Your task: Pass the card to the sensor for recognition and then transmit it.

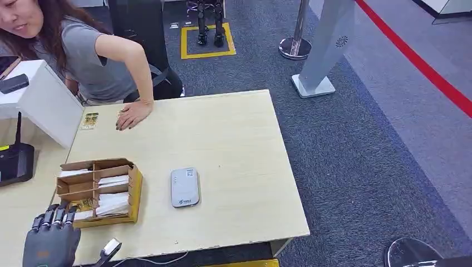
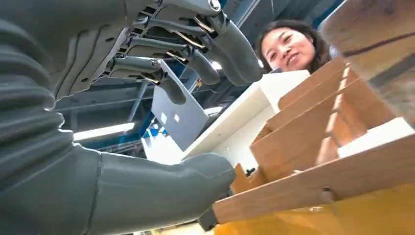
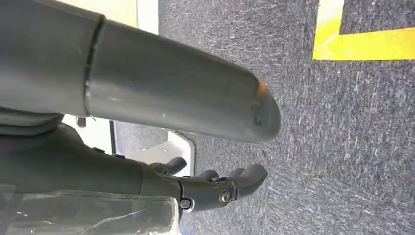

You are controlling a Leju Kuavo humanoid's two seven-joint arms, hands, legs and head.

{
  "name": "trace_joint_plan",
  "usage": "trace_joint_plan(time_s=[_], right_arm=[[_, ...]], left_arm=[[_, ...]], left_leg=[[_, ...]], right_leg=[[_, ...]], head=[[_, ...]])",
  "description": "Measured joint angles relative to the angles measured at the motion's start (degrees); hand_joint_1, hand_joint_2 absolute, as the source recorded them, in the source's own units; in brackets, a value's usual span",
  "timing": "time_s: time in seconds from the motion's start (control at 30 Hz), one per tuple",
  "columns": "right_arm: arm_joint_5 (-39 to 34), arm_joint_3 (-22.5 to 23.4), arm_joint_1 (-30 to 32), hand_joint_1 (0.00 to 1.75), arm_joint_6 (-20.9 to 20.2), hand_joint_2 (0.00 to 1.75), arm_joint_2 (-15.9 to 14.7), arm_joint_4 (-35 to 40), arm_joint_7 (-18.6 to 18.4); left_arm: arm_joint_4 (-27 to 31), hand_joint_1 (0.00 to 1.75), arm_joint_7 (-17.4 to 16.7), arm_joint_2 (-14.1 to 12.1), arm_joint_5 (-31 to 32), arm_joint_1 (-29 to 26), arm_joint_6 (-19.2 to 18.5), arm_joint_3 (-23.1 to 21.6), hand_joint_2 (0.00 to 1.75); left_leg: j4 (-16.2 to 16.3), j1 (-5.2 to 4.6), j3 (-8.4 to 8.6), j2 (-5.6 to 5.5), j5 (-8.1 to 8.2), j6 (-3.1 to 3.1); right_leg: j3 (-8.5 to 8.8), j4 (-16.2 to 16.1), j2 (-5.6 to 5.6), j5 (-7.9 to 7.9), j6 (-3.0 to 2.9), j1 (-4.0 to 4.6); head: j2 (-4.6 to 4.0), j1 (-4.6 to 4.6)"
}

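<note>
Cardboard box [image 1: 99,192]; left wrist view shows fingers [image 2: 195,58] apart.

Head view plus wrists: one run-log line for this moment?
left hand: open, at cardboard box | right hand: open, hanging | sensor: untouched on table | person's hand: on table

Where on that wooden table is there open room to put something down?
The widest bare patch on the table lies right of the grey sensor, out to the edge. More lies between the sensor and the person's hand. It is crowded around the cardboard box, where the left hand hovers.
</note>
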State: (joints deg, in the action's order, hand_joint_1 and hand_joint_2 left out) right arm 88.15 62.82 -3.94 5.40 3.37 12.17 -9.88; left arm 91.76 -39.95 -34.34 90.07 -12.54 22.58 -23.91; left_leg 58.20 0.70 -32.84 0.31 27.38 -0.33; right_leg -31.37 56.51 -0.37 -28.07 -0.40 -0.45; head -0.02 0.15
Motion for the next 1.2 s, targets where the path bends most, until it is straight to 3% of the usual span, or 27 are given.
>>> trace_joint_plan(time_s=[0.4, 0.73, 0.83, 1.2], right_arm=[[0.2, 0.0, -0.1, 0.0, -0.1, 0.0, 0.0, 0.0, 0.2], [0.3, 0.0, -0.1, 0.0, -0.1, 0.0, 0.0, 0.0, 0.2], [0.3, 0.0, -0.1, 0.0, -0.1, 0.0, 0.0, 0.0, 0.2], [0.3, 0.0, -0.1, 0.0, -0.1, 0.0, 0.0, 0.0, 0.3]], left_arm=[[-2.4, 0.56, 0.0, 1.6, 0.0, 4.3, 0.5, -5.0, 1.75], [-3.5, 0.61, 0.0, 2.5, 0.0, 5.4, 1.1, -6.3, 1.75], [-3.8, 0.7, 0.0, 2.9, 0.0, 5.4, 1.3, -6.5, 1.75], [-5.0, 0.68, 1.8, 4.5, 0.0, 5.4, 2.2, -6.5, 1.75]], left_leg=[[0.0, 0.0, 0.0, 0.0, 0.0, 0.0], [0.0, 0.0, 0.0, 0.0, 0.0, 0.0], [0.0, 0.0, 0.0, 0.0, 0.0, 0.0], [0.0, 0.0, 0.0, -0.01, 0.0, 0.0]], right_leg=[[0.01, 0.0, -0.01, 0.0, 0.0, 0.0], [0.0, 0.0, 0.0, 0.0, 0.0, 0.0], [0.0, 0.0, 0.0, 0.0, 0.0, 0.0], [0.0, 0.0, 0.0, 0.0, 0.0, 0.0]], head=[[-0.02, 0.0], [-0.02, 0.0], [-0.02, 0.0], [0.0, 0.0]])
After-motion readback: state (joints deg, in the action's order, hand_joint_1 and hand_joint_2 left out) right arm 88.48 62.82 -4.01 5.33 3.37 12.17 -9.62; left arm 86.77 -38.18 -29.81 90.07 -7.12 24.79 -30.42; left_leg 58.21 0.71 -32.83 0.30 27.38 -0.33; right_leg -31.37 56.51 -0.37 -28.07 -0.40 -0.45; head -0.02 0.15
